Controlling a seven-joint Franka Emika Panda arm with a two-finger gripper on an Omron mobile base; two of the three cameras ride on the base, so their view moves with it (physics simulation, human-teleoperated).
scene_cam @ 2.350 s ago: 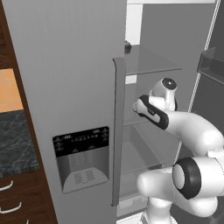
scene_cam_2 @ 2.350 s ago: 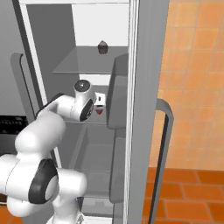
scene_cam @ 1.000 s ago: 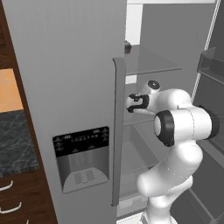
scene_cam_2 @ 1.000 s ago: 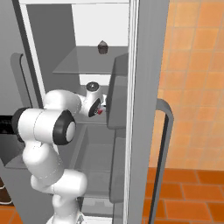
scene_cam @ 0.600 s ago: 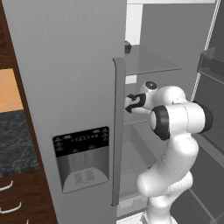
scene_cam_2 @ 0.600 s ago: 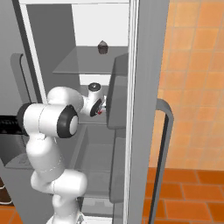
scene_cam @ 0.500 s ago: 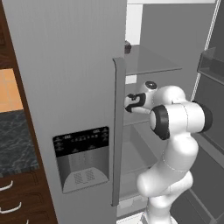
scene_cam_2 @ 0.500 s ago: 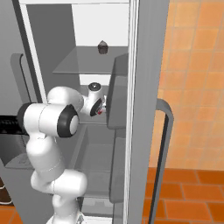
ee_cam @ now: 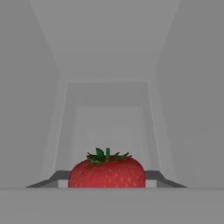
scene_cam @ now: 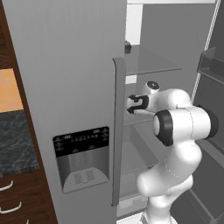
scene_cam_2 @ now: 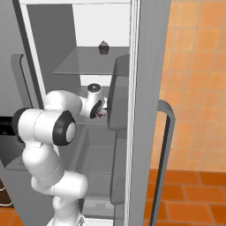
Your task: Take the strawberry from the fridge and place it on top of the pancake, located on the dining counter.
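Left base view: arm reaches a little less deep into the open fridge than a second ago, elbow folded high, forearm level over the middle glass shelf. Gripper sits at the door edge; fingers too small here to read.

Right base view: same reach, wrist bent sideways toward the shelf's front. Gripper has a speck of red at its tip, the strawberry, on the middle shelf. Small dark round-topped item on the upper shelf, well apart, untouched.

Hand view: strawberry centred, very close, green cap up. Fingers hidden low in frame; they look to have just drawn in around the fruit, but a firm clamp can't be told. Judgement: grasp step closing, lift-out and carry to the pancake not yet done.
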